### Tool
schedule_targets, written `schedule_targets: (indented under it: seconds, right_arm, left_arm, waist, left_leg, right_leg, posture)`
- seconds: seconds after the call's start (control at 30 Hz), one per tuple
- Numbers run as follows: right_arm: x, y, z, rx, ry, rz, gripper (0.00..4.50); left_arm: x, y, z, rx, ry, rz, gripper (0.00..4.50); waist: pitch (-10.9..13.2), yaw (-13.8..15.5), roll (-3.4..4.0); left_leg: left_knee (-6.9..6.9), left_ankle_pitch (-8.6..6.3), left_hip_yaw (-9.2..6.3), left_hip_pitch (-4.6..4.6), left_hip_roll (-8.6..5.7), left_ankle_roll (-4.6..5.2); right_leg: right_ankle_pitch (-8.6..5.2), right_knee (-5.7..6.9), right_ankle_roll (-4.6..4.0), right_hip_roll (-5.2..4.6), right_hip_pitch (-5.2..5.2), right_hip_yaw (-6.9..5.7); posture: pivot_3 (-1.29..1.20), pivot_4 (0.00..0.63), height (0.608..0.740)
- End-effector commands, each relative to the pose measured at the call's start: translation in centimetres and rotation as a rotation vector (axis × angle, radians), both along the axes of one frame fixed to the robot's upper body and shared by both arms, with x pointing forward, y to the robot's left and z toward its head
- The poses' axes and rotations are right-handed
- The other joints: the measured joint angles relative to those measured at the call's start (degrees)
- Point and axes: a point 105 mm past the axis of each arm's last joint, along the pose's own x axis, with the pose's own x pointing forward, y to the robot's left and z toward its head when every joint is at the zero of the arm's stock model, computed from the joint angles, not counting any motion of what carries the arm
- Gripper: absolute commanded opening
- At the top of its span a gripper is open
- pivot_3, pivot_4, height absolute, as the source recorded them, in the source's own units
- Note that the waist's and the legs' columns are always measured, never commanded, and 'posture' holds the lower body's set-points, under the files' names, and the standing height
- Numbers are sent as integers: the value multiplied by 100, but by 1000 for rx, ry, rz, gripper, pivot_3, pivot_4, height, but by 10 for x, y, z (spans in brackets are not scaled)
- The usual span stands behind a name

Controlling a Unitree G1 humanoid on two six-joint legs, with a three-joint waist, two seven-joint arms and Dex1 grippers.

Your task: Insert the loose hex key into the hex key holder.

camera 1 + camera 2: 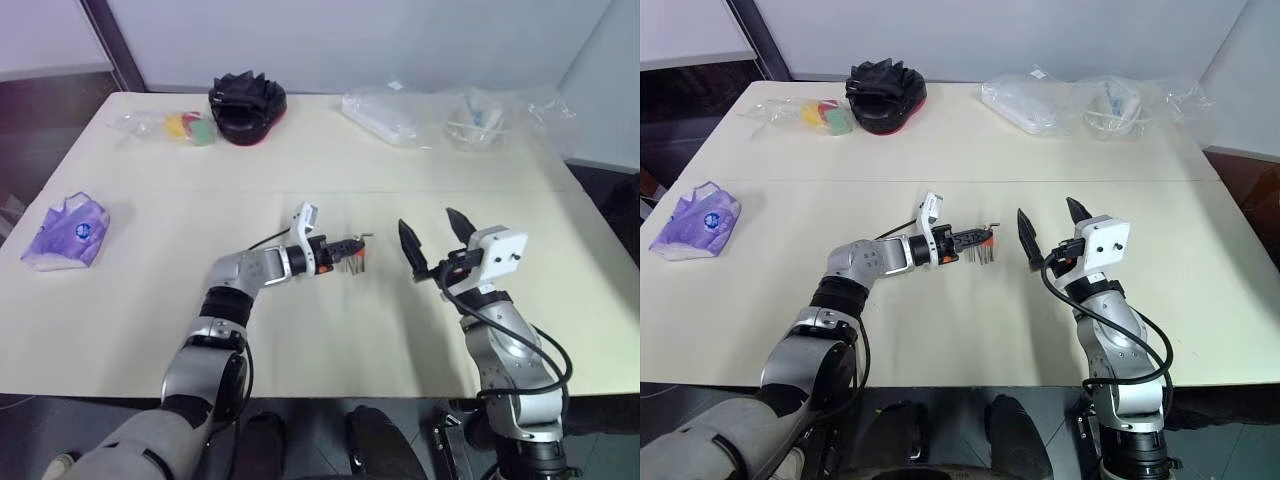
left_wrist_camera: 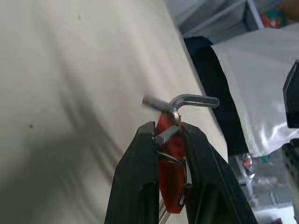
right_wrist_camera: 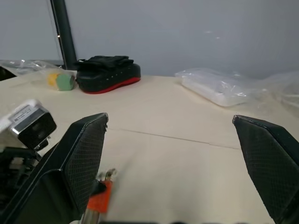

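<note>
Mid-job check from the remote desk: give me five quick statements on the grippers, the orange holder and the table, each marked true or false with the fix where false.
1. The left gripper is shut on the hex key holder. True.
2. The right gripper is shut on a hex key. False: its fingers stand wide apart and hold nothing.
3. The holder lies flat on the table. False: it is held between the left gripper's fingers.
4. A bent hex key sticks out past the left fingertips. True.
5. The black and red pad sits at the table's near edge. False: it is at the far side.
</note>
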Motion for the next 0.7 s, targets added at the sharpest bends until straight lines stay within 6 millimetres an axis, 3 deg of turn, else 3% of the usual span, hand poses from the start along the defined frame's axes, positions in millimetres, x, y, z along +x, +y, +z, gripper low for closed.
schedule_targets:
  seconds: [0.03, 0.17, 0.27, 0.43, 0.7]
  right_arm:
    - [-6, 3, 15, -1, -69, -1, 4482]
    - [-6, 6, 14, -4, -65, 6, 4482]
    - [-6, 6, 13, -6, -61, 13, 4500]
    - [-4, 5, 12, -12, -58, 17, 4500]
    - [-2, 6, 10, -51, -37, 69, 4500]
  left_arm:
    - [5, 6, -1, 19, -10, 22, 619]
    - [6, 16, -4, 72, -52, 27, 619]
    - [10, 28, -1, 94, -81, 55, 1757]
    - [14, 49, 1, 116, -95, 111, 4361]
    - [9, 79, 16, 330, -414, 123, 4443]
  waist:
    - [0, 0, 0]
    - [0, -10, 0]
    - [0, -24, 0]
    - [-1, -12, 1]
    - [-1, -14, 2]
  left_leg:
    - [1, 0, 0, 1, 0, 0]
    - [0, 0, 0, 2, 0, 0]
    - [-1, 0, -1, 4, 2, 0]
    - [1, 1, -1, 5, 3, -1]
    - [-3, 1, -2, 12, 8, -2]
  right_leg:
    - [0, 0, 0, 0, 1, 0]
    - [0, 1, 0, 1, 2, 0]
    - [0, 2, 0, 3, 0, 1]
    - [0, 4, 0, 1, 3, 0]
    - [0, 9, 0, 1, 2, 5]
  posture:
    - [0, 150, 740]
    - [0, 150, 740]
    - [0, 150, 740]
    - [0, 150, 740]
    - [0, 150, 740]
